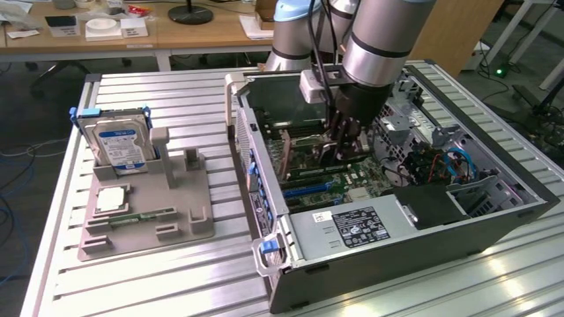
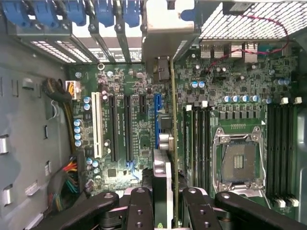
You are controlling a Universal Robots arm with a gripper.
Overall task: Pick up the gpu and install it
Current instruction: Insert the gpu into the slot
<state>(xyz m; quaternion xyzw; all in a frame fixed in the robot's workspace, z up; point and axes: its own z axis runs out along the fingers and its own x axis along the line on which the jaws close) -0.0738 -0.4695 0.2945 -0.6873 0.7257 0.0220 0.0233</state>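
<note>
My gripper [image 1: 345, 150] reaches down into the open computer case [image 1: 387, 244], shut on the gpu [image 1: 337, 140]. In the wrist view the gpu [image 2: 165, 167] is seen edge-on: a thin green board edge with a black and silver cooler beside it. It is clamped between my black fingers [image 2: 139, 206], with the gripper [image 2: 168, 213] over the motherboard [image 2: 139, 124]. The card's silver end bracket [image 2: 170, 33] reaches the case's rear slot wall. The card stands upright, right beside the blue expansion slot [image 2: 157, 115]; I cannot tell whether it touches the slot.
A grey fixture tray [image 1: 189, 221] on the exterior view's left holds a hard drive [image 1: 121, 146], a memory stick [image 1: 141, 216] and a square chip [image 1: 113, 198]. Inside the case are the power supply [image 1: 352, 228], cables [image 1: 458, 165], memory slots [image 2: 199, 139] and the processor socket [image 2: 238, 160].
</note>
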